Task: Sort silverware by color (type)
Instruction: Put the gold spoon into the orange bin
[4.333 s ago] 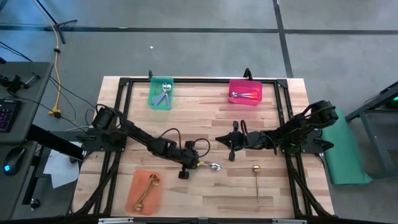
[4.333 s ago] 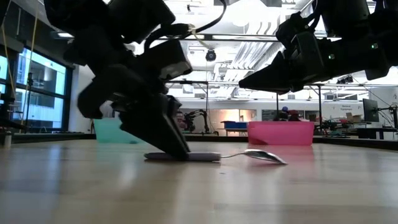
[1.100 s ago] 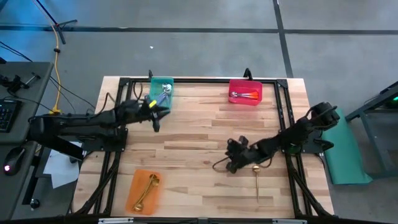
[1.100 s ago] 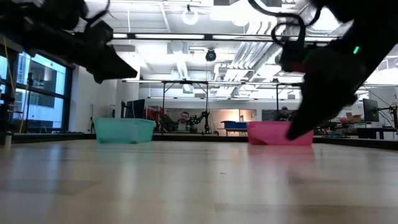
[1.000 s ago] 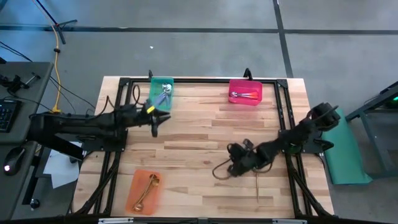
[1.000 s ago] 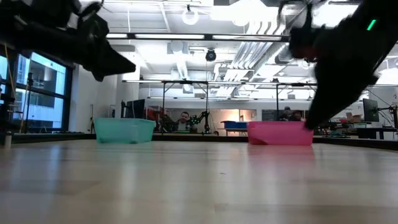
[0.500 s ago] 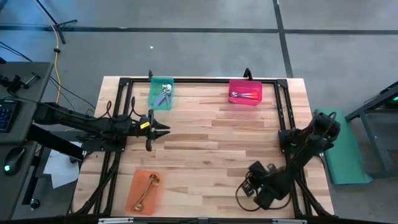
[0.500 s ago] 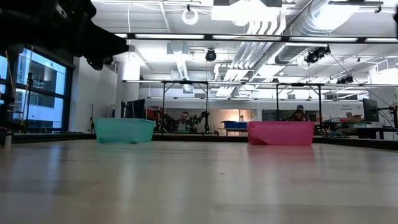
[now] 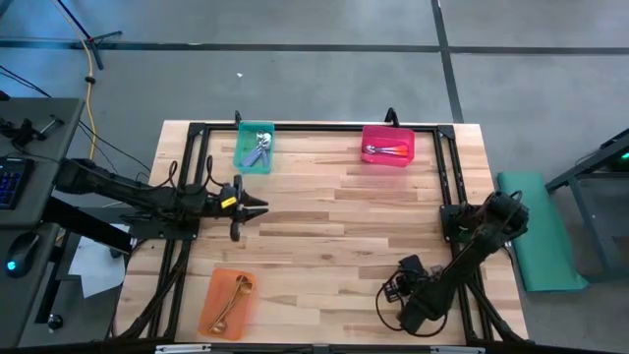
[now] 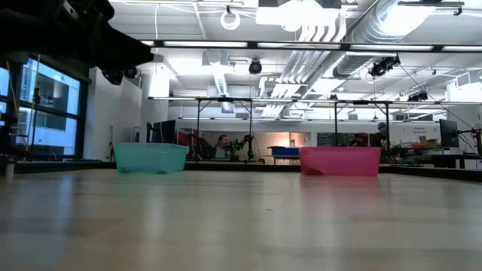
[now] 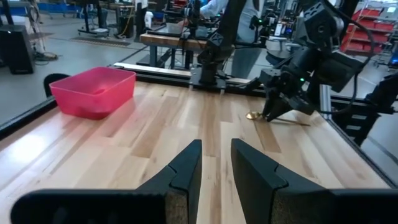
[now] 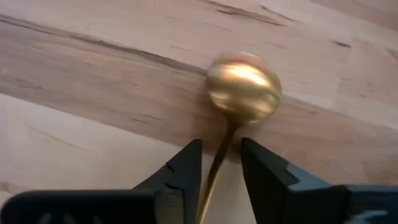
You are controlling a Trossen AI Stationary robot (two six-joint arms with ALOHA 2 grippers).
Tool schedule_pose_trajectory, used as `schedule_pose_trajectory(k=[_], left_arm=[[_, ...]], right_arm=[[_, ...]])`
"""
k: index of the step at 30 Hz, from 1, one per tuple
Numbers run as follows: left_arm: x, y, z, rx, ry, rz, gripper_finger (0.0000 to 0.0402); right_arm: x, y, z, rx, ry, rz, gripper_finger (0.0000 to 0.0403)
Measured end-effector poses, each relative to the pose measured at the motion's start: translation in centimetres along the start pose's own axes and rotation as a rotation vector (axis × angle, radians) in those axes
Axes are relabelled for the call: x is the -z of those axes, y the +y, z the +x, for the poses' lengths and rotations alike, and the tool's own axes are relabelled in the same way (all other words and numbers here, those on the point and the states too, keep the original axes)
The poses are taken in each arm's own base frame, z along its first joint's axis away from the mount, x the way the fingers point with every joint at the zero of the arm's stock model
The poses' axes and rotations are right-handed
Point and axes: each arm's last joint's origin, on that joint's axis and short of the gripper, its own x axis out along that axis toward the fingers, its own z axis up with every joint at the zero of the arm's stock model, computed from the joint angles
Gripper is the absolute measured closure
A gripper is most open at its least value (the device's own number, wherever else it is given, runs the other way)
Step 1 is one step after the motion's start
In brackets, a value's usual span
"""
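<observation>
An all-gold spoon [image 12: 244, 87] lies flat on the wooden table near its near right corner, and also shows in the left wrist view [image 11: 254, 116]. My right gripper [image 12: 222, 180] points down over it, open, one finger on each side of the slim handle [image 12: 219, 163] just behind the bowl; the high view shows the gripper [image 9: 401, 283] covering the spoon. My left gripper [image 11: 216, 163] hovers open and empty over the table's left half [image 9: 246, 205].
A teal bin [image 9: 255, 147] at the far left holds silver spoons. A pink bin [image 9: 387, 146] at the far right holds spoons too. An orange bin [image 9: 228, 303] at the near left holds a gold spoon [image 9: 232, 300]. Black rails frame the table.
My right gripper has swung from the table's middle right toward the near edge and come down over the gold spoon, leaving the low view. My left gripper has drawn back from the teal bin toward the near edge, then held still.
</observation>
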Motion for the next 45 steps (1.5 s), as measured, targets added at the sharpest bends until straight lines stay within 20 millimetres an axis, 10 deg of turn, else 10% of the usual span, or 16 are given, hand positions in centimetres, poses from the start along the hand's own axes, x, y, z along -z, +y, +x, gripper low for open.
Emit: schedule_pose_trajectory(k=[9, 22, 36, 45], left_arm=[[1.9, -0.5, -0.8, 0.034, -0.094, -0.052, 0.0326], [3.1, -1.4, -0.9, 0.118, -0.104, -0.072, 0.0338], [3.7, -1.4, -0.6, 0.109, -0.062, -0.039, 0.0329], [2.9, -1.4, -0.6, 0.064, -0.145, 0.061, 0.0330]], right_arm=[[-0.9, 0.7, 0.6, -0.143, -0.259, -0.132, 0.0395], [-4.5, 5.2, 0.9, -0.338, -0.626, -0.316, 0.0402], [-15.7, 13.0, 2.4, -0.562, -0.585, -0.960, 0.0403], [-24.1, 14.4, 2.0, -0.827, -0.857, -1.016, 0.0403]])
